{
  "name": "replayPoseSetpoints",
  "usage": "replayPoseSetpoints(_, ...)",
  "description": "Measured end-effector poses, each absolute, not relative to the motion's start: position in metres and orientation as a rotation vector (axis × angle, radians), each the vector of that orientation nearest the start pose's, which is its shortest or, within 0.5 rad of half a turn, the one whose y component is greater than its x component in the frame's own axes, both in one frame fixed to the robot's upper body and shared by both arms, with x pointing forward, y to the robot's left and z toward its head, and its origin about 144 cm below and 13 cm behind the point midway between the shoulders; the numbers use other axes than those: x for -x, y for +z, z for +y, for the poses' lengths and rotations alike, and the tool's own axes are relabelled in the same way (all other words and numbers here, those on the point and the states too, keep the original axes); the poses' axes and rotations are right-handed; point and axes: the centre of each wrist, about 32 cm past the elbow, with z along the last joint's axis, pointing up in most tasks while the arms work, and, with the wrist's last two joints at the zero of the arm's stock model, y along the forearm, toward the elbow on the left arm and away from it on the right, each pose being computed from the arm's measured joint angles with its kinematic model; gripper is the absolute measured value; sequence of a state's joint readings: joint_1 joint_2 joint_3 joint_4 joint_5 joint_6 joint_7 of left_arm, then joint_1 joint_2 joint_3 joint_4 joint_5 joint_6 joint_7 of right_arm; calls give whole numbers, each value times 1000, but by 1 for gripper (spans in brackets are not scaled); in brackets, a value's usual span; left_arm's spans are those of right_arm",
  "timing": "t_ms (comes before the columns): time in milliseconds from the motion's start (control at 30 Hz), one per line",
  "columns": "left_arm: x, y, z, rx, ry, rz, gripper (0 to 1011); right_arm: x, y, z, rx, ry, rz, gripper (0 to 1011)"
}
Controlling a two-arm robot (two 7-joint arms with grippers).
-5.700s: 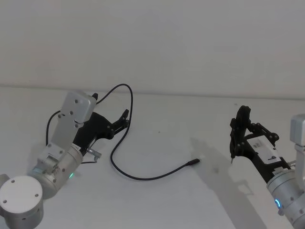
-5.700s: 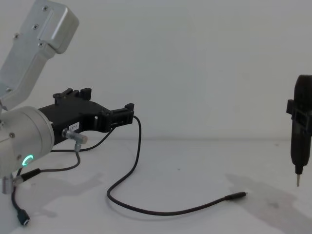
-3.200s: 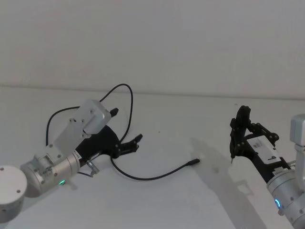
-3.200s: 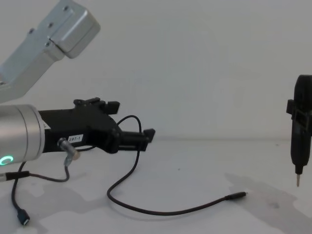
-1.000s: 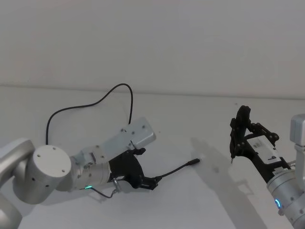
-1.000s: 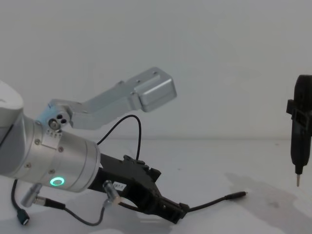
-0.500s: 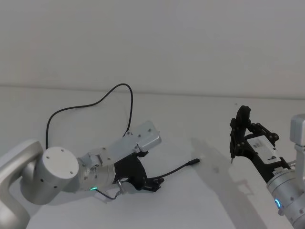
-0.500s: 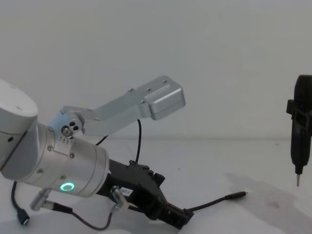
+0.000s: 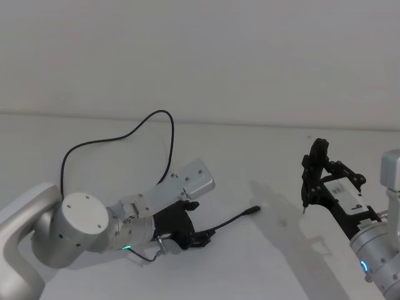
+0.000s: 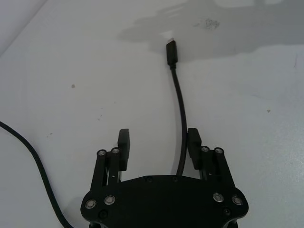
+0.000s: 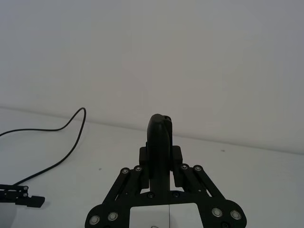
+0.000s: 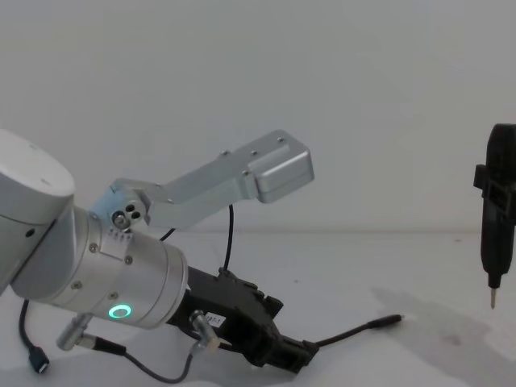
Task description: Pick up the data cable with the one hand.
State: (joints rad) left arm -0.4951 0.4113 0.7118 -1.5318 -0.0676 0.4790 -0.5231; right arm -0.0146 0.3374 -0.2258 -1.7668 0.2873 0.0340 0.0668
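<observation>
A: Since the left gripper (image 9: 203, 238) is down low by the table (image 9: 262, 156), how are its fingers set?

B: They stand apart, so it is open. In the left wrist view the two fingers (image 10: 123, 142) sit on either side of the cable (image 10: 179, 102). The cable runs between them, close against one finger and well off the other. They are not closed on it.

A: Where does the cable lie?

B: It lies on the table. From the gripper it runs right to its plug (image 9: 251, 210), which rests near the middle, between the two arms. The other way it passes under the left arm, then swings far and left in a wide loop toward the back of the table.

A: And seen from the chest?

B: The gripper (image 12: 297, 355) slants down and to the right with its tips at the table surface. The cable (image 12: 347, 334) comes out of it toward the plug (image 12: 385, 322). A green ring light (image 12: 121, 312) glows on the silver arm behind it.

A: What about the right gripper?

B: The right gripper (image 9: 315, 167) hangs over the right side of the table, well apart from the cable. It is closed on a black pen tool (image 9: 306, 194) that points down, its tip clear of the surface. In the right wrist view its fingers (image 11: 143, 154) press that tool (image 11: 159, 135) from both sides.
</observation>
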Motion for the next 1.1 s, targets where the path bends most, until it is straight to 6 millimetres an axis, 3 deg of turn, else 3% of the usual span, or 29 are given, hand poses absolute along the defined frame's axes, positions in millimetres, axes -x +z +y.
replayPoseSetpoints(267, -527, 1228, 157, -644, 567, -148, 619, -443, 1189, -237, -26, -1229, -75, 268)
replayPoseSetpoints(1033, -527, 1228, 156, -648, 569, -147, 473, -443, 1189, -237, -26, -1229, -75, 268)
replayPoseSetpoints(1100, -527, 1228, 156, -649, 570, -147, 424, -443, 1189, -237, -26, -1229, -75, 268)
